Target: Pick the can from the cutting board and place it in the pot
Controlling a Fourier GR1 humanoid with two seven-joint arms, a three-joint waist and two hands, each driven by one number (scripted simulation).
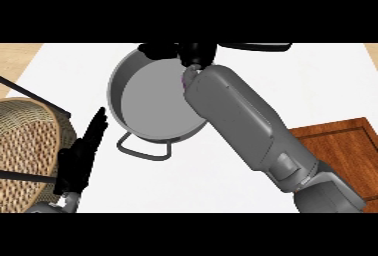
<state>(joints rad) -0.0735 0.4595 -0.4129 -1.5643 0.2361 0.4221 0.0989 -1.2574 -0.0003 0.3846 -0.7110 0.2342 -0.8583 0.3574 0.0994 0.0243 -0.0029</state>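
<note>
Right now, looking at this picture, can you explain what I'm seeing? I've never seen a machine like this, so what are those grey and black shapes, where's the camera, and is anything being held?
This single picture is taken as if from a humanoid robot's head, looking steeply down at a white kitchen counter. The big grey shape crossing the middle is the robot's right forearm; its black right hand is at the far end, over the back rim of a grey metal pot with loop handles. The fingers are curled, and a small purplish sliver shows just beneath them, which may be the can; most of it is hidden, so I can't say for sure. The left hand shows at the lower left, open, fingers up, resting. A wooden cutting board lies at the right with nothing visible on the part that shows. A woven wicker basket sits at the left edge.
</note>
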